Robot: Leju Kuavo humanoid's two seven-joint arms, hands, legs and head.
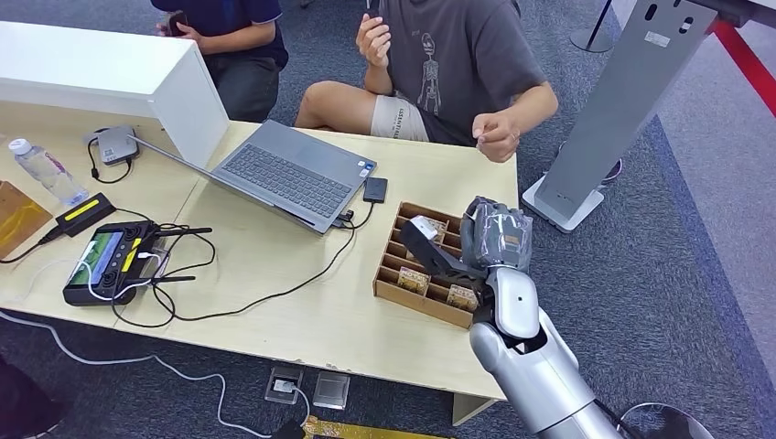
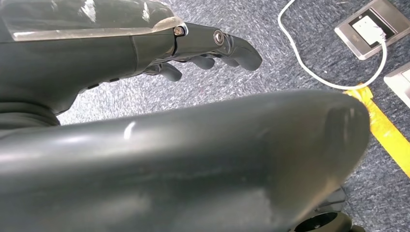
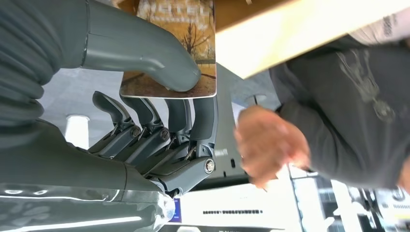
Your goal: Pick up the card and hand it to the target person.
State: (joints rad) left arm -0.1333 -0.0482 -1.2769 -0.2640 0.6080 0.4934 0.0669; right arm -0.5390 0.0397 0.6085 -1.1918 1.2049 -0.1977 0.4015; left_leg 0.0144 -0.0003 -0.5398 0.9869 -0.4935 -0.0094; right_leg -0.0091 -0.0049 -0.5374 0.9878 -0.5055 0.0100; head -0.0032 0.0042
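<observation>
Head view: right hand point(image 1: 496, 236) raised over the divided cardboard box point(image 1: 399, 289) on the counter point(image 1: 302, 320), card point(image 1: 423, 226) pinched by thumb against fingers. Person in grey shirt point(image 1: 462, 55) seated beyond the box, 1 hand point(image 1: 497, 135) held out toward it.

Left wrist view: left hand point(image 2: 203, 48) hanging over carpet, fingers point(image 2: 241, 48) loosely curled, holding nothing.

Right wrist view: card point(image 3: 169, 48) clamped between thumb and fingers point(image 3: 159, 121); person's hand point(image 3: 270, 145) near the card, apart.
</observation>
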